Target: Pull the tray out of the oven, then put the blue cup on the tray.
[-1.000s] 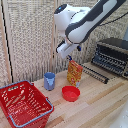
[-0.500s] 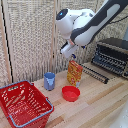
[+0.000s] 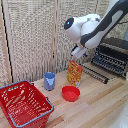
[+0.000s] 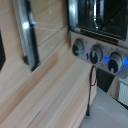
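The arm hangs above the orange box, its gripper small and blurred beneath the white wrist, so whether the fingers are apart or together I cannot tell. The blue cup stands upright on the wooden table, between the red wire basket and the orange box, with the red bowl near it. The oven sits at the exterior view's right, the tray showing at its open front (the wrist view catches the oven's knobs).
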